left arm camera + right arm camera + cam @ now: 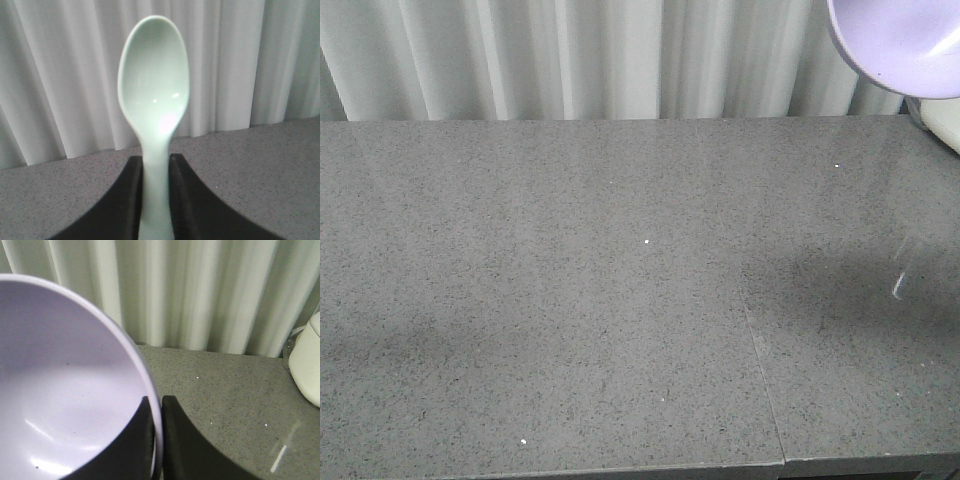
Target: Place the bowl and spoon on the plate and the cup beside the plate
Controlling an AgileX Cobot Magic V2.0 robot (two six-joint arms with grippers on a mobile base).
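The pale mint-green spoon (152, 90) stands upright in the left wrist view, bowl end up, its handle pinched between the black fingers of my left gripper (155, 165), which is shut on it. My right gripper (158, 407) is shut on the rim of the lavender bowl (60, 390), one finger inside and one outside. In the front view the bowl (900, 40) hangs high at the top right corner, above the counter. Neither arm shows in the front view. The plate and the cup are out of view.
A grey speckled stone counter (620, 280) fills the front view, with a seam (765, 380) running to its front edge. White pleated curtains (570, 60) hang behind it. A cream-white appliance (306, 360) stands at the counter's far right.
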